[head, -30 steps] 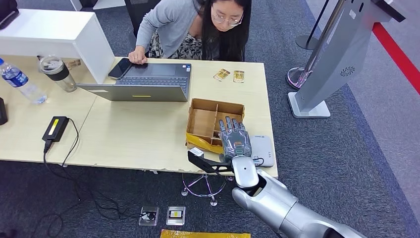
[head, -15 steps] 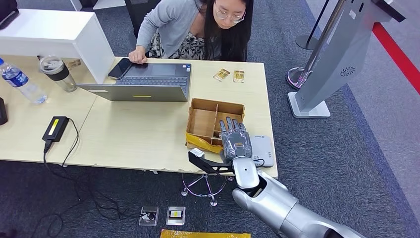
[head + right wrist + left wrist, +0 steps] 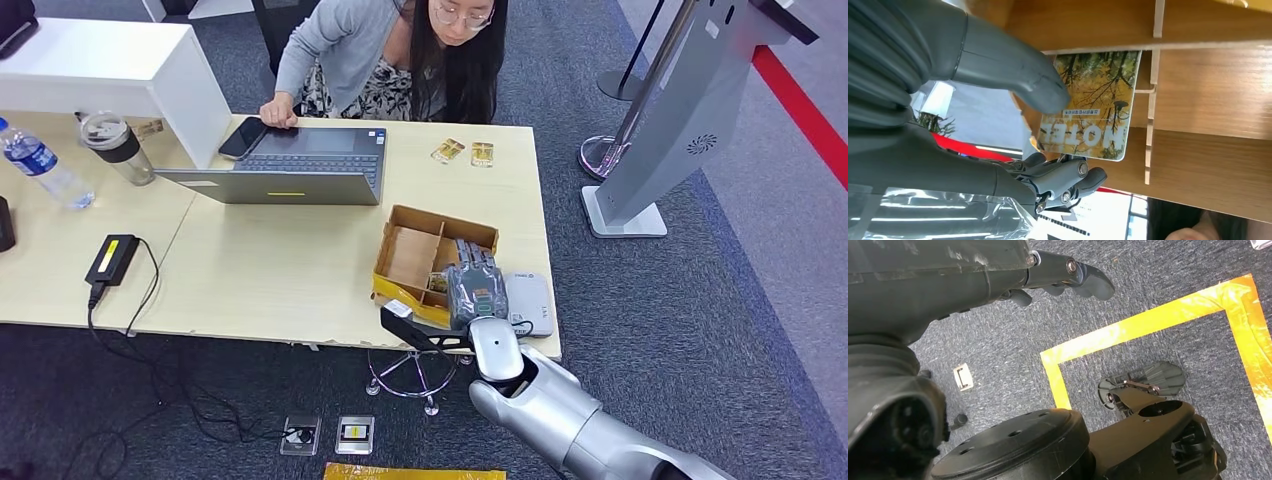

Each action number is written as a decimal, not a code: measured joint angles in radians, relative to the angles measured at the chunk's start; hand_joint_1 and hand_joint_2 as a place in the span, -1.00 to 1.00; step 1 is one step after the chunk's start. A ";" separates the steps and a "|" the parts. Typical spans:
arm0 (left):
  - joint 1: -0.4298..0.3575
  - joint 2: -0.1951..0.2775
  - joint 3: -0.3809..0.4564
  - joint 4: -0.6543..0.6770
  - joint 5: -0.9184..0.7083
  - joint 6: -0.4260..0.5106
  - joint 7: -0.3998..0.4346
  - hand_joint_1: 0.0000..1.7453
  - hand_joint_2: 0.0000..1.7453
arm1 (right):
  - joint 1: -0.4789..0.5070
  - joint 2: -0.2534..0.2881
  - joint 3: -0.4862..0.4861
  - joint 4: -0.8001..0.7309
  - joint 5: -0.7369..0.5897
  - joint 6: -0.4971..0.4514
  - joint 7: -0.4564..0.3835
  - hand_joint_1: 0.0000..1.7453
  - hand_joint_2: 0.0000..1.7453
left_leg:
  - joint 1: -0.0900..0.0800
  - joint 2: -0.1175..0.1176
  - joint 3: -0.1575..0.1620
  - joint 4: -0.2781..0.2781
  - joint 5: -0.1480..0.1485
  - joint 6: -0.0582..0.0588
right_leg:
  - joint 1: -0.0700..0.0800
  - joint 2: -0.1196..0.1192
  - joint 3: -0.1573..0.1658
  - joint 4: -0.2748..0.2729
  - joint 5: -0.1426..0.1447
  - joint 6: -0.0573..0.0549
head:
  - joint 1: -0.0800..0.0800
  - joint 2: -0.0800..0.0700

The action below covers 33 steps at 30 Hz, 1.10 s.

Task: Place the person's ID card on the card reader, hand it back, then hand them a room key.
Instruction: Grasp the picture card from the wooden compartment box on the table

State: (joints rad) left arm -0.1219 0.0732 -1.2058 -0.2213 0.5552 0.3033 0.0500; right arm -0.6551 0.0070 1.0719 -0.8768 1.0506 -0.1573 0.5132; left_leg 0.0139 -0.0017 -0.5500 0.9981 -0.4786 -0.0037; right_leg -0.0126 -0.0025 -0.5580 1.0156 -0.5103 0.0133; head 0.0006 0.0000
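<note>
The wooden box (image 3: 415, 255) has tilted and shifted since a moment ago. The right hand (image 3: 475, 285) reaches into its near-right compartment, thumb (image 3: 1013, 67) and fingers pinching one yellow hotel key card (image 3: 1093, 107). Just right of the box lies one card reader (image 3: 528, 303). Beyond the box, two cards (image 3: 464, 152) lie near the person (image 3: 400, 60).

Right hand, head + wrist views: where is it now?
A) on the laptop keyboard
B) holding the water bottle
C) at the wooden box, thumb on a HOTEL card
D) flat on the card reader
C. In the head view the right hand reaches into the box beside the card reader; the right wrist view shows its thumb on the card printed HOTEL, in a compartment.
</note>
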 joint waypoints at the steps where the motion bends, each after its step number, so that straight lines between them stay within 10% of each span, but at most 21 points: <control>1: 0.000 0.000 0.000 0.000 0.000 0.000 0.000 -1.00 -1.00 | 0.000 0.001 0.000 0.002 -0.001 -0.001 -0.001 1.00 1.00 | 0.000 0.000 0.000 0.000 0.000 0.000 | 0.000 0.000 0.000 0.000 0.000 0.000 | 0.000 0.000; 33: 0.000 0.000 0.000 0.000 -0.013 -0.001 0.000 -1.00 -1.00 | -0.075 -0.004 -0.027 -0.138 0.030 -0.017 0.035 1.00 1.00 | 0.000 0.000 0.000 0.000 0.000 0.000 | 0.000 0.000 0.000 0.000 0.000 0.000 | 0.000 0.000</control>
State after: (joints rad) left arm -0.1217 0.0732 -1.2058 -0.2213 0.5422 0.3026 0.0500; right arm -0.7305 0.0032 1.0453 -1.0150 1.0802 -0.1741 0.5486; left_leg 0.0139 -0.0017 -0.5499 0.9982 -0.4786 -0.0037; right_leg -0.0126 -0.0024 -0.5581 1.0157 -0.5102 0.0133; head 0.0006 0.0000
